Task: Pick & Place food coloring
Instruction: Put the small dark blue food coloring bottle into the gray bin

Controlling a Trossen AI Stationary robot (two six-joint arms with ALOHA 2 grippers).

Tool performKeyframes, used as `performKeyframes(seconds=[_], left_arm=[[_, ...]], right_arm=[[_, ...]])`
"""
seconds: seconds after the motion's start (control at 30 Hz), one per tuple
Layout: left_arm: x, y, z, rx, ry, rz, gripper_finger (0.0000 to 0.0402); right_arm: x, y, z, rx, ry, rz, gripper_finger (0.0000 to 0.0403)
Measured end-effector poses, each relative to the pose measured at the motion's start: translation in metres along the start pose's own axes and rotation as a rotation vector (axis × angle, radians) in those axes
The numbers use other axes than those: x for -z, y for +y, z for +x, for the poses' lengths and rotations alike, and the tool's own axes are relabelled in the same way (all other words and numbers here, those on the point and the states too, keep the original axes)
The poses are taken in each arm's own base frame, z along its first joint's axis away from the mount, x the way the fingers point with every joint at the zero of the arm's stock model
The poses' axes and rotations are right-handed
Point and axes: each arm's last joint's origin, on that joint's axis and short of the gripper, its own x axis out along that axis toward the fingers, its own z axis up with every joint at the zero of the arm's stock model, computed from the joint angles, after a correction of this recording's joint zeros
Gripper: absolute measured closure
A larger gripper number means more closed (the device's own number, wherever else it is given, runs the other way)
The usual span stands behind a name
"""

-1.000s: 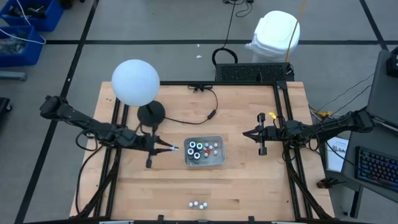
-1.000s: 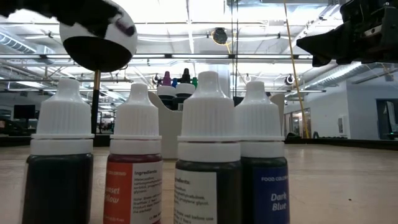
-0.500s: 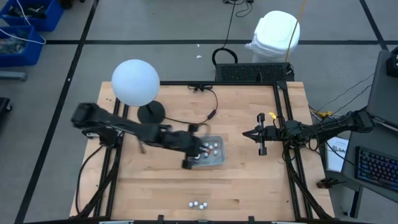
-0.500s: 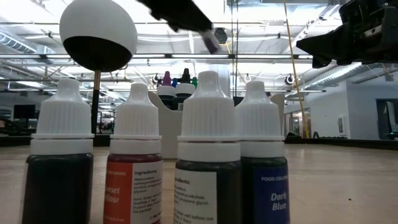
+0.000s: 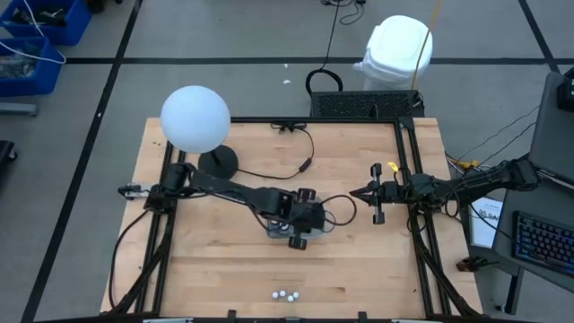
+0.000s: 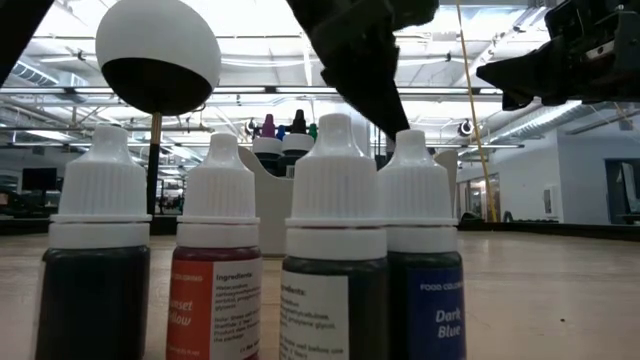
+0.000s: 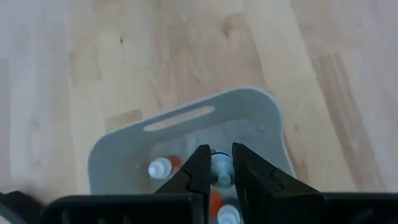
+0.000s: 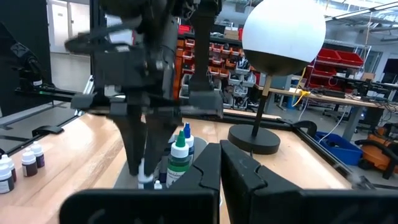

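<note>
High view: the left claw (image 5: 302, 224) hangs over the tray (image 5: 272, 231) at the counter (image 5: 359, 269) centre; four bottles (image 5: 285, 294) stand in a row near the front edge. The right claw (image 5: 356, 193) hovers well apart, toward the right side.

Low view: those four white-capped bottles (image 6: 335, 260) fill the foreground, with the lamp (image 6: 158, 55) behind.

Left wrist view: the fingers (image 7: 200, 168) are slightly apart around a white-capped bottle (image 7: 220, 169) in the tray (image 7: 249, 106); whether they touch it I cannot tell. Other bottles lie beside.

Right wrist view: the right fingers (image 8: 239, 171) are together, holding nothing.
</note>
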Motion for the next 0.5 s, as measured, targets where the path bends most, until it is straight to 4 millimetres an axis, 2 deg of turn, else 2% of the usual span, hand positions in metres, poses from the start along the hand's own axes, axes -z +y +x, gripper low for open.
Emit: performKeyframes(seconds=[0.33,0.5], left_arm=[[0.009,0.0,0.01,-0.009,0.052,-0.094,0.0352],[0.016,-0.002,0.025,-0.013,0.103,-0.104,0.0352]], right_arm=[[0.001,0.0,0.0,-0.002,0.013,-0.013,0.0403],[0.001,0.0,0.0,-0.002,0.013,-0.025,0.0403]])
